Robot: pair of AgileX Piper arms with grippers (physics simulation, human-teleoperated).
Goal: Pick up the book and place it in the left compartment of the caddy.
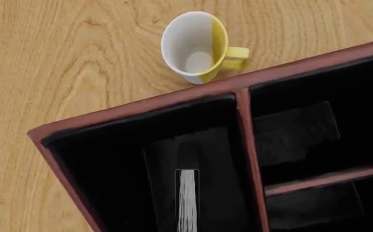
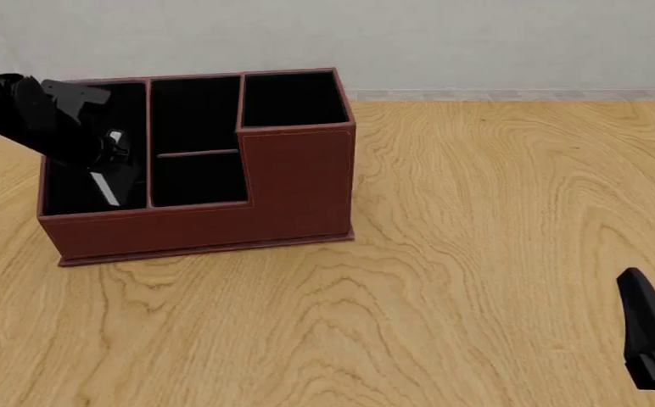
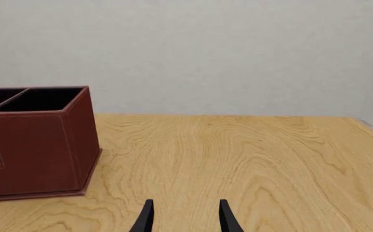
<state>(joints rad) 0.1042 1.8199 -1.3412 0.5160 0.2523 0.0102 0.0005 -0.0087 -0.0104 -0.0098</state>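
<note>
The reddish-brown caddy point(image 2: 293, 186) stands at the table's back left. My left gripper point(image 2: 108, 159) reaches down into its long left compartment point(image 2: 69, 188) and is shut on the black book point(image 2: 103, 188). The book hangs tilted inside the slot, and its white page edge point(image 1: 186, 200) shows in the left wrist view against the black lining point(image 1: 103, 159). The left fingers are lost against that lining there. My right gripper point(image 3: 183, 217) is open and holds nothing. It hovers low at the table's front right point(image 2: 652, 331), far from the caddy point(image 3: 38, 150).
A white and yellow mug point(image 1: 196, 46) stands on the table just behind the caddy's back wall point(image 1: 173, 96); the front view does not show it. Two small middle sections point(image 2: 198, 153) and the tall square section point(image 2: 293, 102) lie right of the slot.
</note>
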